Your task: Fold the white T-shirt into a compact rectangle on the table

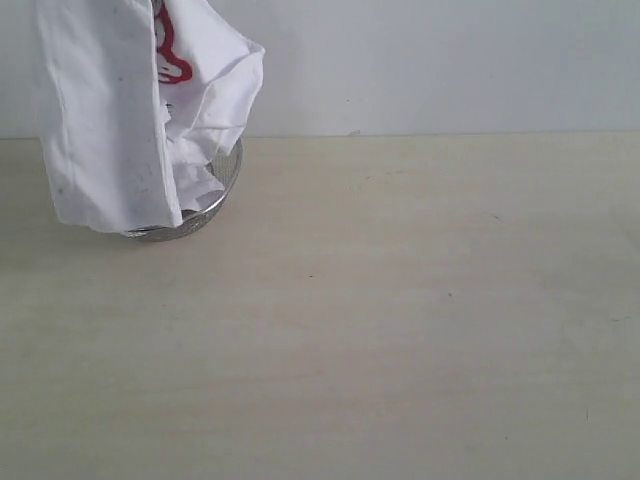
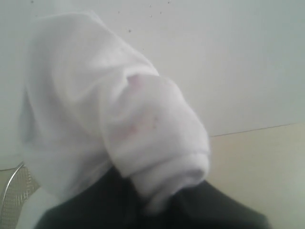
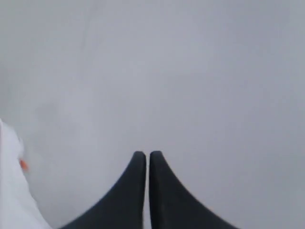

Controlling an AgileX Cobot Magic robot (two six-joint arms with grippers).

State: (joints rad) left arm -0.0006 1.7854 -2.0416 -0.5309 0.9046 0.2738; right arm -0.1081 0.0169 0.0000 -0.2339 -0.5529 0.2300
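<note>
— Where is the shirt [image 1: 110, 120]?
— In the air over the table's [image 1: 400, 330] far left corner, hanging from above the top edge of the exterior view. It is bunched, not spread out. Some red print [image 1: 170, 50] shows near the top.
— Does it touch the table?
— I cannot tell. Its long left panel hangs in front of the basket [image 1: 228, 180] and ends near the basket's base. Other folds dip inside the rim.
— And the basket?
— Round wire mesh, standing on the table close to the wall [image 1: 450, 60], largely hidden behind the cloth.
— The left gripper [image 2: 157, 210]?
— Outside the exterior view. In its wrist view the dark jaws sit under a thick wad of shirt that covers their tips. They are closed, pinching the cloth. A bit of the basket rim shows at one edge.
— The right gripper [image 3: 147, 160]?
— Also outside the exterior view. Its two dark jaws are pressed together with nothing between them, pointing at the plain grey wall. A strip of white shirt with an orange speck [image 3: 23, 165] shows at the edge of that wrist view, apart from the jaws.
— The tabletop?
— Pale, matte wood grain with faint specks.
</note>
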